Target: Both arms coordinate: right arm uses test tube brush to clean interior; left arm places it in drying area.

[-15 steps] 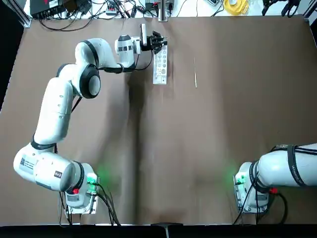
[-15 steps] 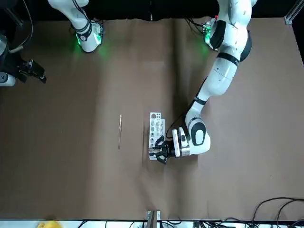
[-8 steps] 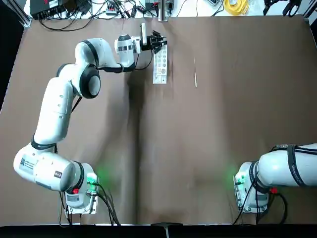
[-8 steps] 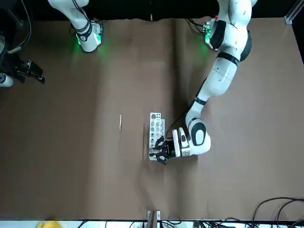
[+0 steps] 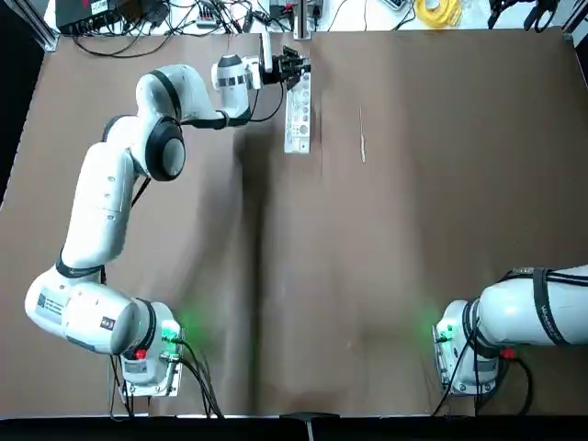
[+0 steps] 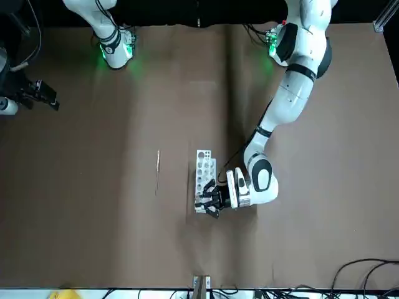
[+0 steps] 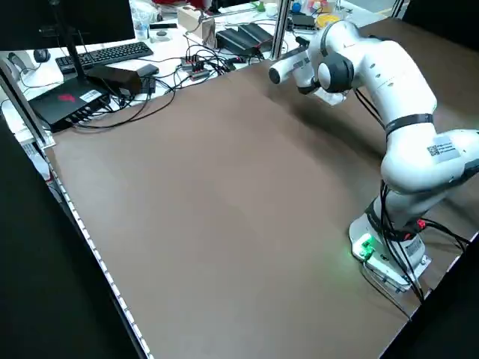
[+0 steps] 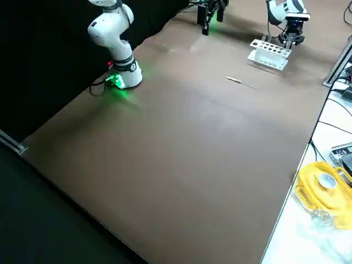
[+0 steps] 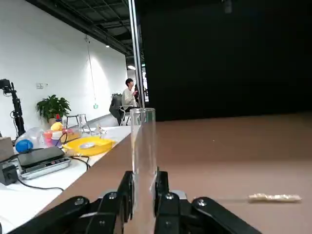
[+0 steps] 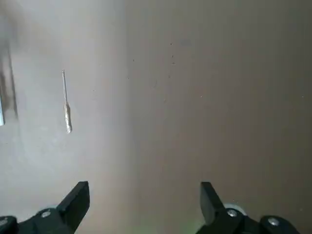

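Top view: the left arm point(image 5: 110, 193) reaches to the far edge of the table point(image 5: 386, 276). Its left gripper point(image 5: 296, 66) sits at the far end of the white rack point(image 5: 297, 115); a second ago both were a little nearer, so both have shifted toward the far edge. The test tube brush point(image 5: 362, 138) lies flat just right of the rack, apart from it, unmoved. Only the base of the right arm point(image 5: 514, 317) shows, at the near right corner.

Front view: left gripper point(image 6: 210, 199) over the rack's point(image 6: 204, 171) end, slightly displaced since earlier. Brush point(image 6: 158, 171) lies beside the rack, untouched.

Right side view: rack point(image 8: 269, 54) and brush point(image 8: 239, 81) lie near the far edge.

Left wrist view: the fingers point(image 9: 127, 192) are pinched narrow on a clear glass test tube point(image 9: 144, 156), held upright. Brush point(image 9: 273, 197) lies on the table beyond. A person sits far off in the room.

Right wrist view: right gripper point(image 10: 144, 207) hangs above bare table, fingers spread wide, holding nothing; brush point(image 10: 67, 105) well away below.
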Controlling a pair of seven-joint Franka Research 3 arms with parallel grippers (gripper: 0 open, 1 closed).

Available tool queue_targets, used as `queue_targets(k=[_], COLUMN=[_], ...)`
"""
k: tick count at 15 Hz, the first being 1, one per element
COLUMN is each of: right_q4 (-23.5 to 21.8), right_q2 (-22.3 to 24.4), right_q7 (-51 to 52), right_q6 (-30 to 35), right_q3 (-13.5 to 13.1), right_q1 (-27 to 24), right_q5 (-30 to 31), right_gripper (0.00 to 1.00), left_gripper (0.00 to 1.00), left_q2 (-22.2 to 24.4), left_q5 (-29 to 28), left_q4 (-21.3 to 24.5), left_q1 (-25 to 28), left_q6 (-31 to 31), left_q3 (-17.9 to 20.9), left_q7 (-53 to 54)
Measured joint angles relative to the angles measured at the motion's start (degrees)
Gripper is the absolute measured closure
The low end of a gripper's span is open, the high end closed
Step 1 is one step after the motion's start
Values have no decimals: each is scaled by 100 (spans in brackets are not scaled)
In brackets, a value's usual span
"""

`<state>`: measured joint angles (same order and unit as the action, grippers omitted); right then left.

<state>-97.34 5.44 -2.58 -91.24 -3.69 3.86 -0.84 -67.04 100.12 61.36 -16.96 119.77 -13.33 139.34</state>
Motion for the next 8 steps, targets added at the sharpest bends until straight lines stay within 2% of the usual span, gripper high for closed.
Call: queue_targets(k=[8], right_q4=[-2], right_q2=[-1], right_q7=[0], right_q6=[-3], right_q3=[0], right_q1=[0], right_q5=[1], right_gripper=[0], left_gripper=[75], left_q2=[492], left_q5=[0], left_q4=[4], left_q1=[-5], left_q6=[292], left_q3=[0], left_q7=[-773])
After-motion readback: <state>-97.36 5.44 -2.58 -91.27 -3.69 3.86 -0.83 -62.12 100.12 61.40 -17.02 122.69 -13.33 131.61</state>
